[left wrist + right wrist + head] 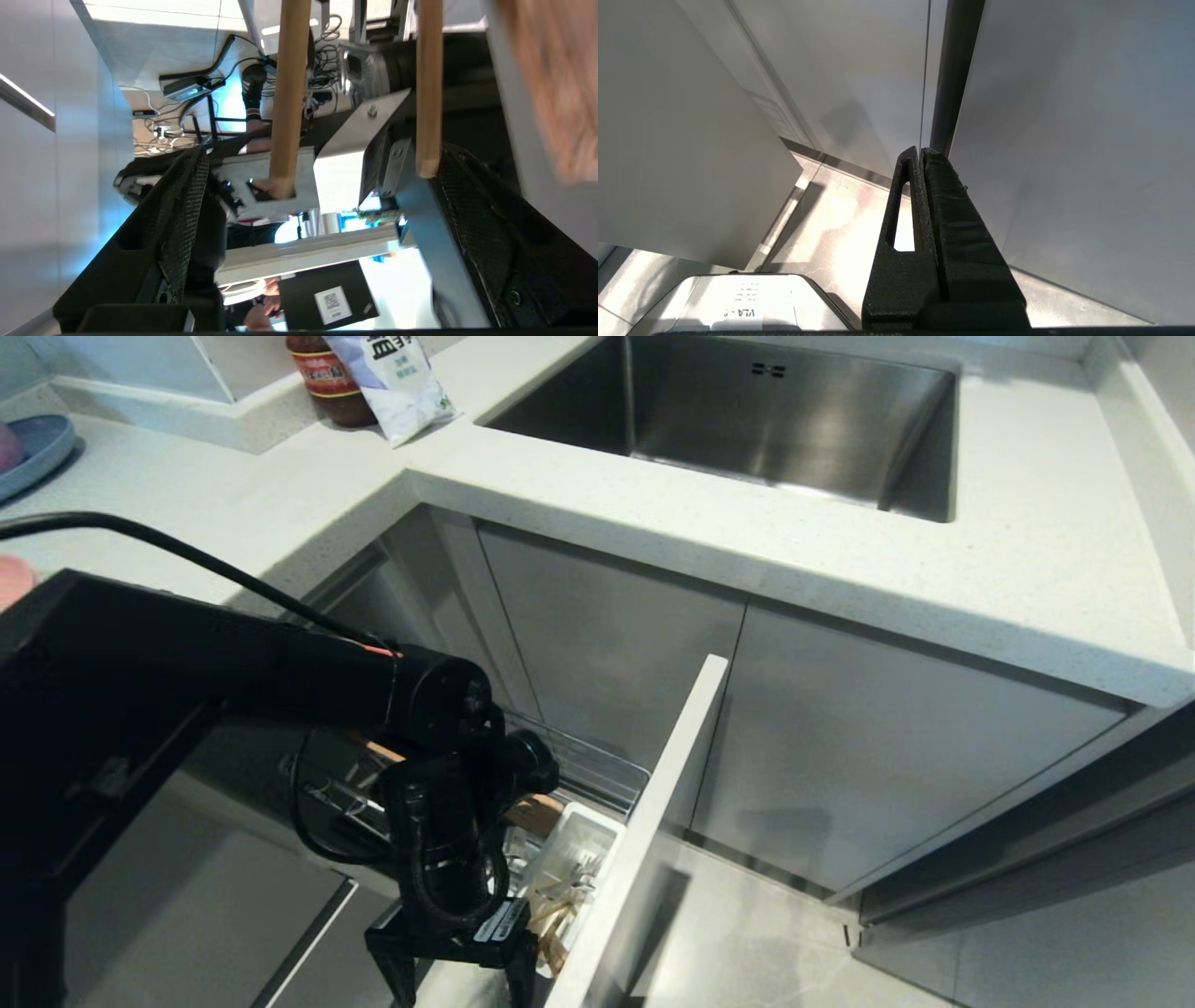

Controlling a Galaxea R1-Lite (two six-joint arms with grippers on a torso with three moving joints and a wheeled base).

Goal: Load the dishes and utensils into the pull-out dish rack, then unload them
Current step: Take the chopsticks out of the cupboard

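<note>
The pull-out dish rack point(597, 770) stands drawn out below the counter, with its white front panel point(658, 812) and white cutlery box point(586, 840). Utensils point(560, 905) stick up in that box. My left gripper point(457, 980) hangs fingers down just in front of the box. It is open. In the left wrist view two wooden chopsticks point(287, 93) stand loose between the spread fingers point(184, 219) of that gripper point(322, 156). Of the dishes only a blue plate and a pink edge point(14, 581) show, on the counter at far left. My right gripper point(920, 151) is parked, shut and empty, beside cabinet fronts.
A steel sink point(766, 420) is set in the white counter point(653, 523). A jar point(327, 378) and a white bag point(397, 378) stand at its back left, a blue plate point(33, 448) farther left. A person's hand point(257, 312) and a black laptop point(327, 298) show past the left fingers.
</note>
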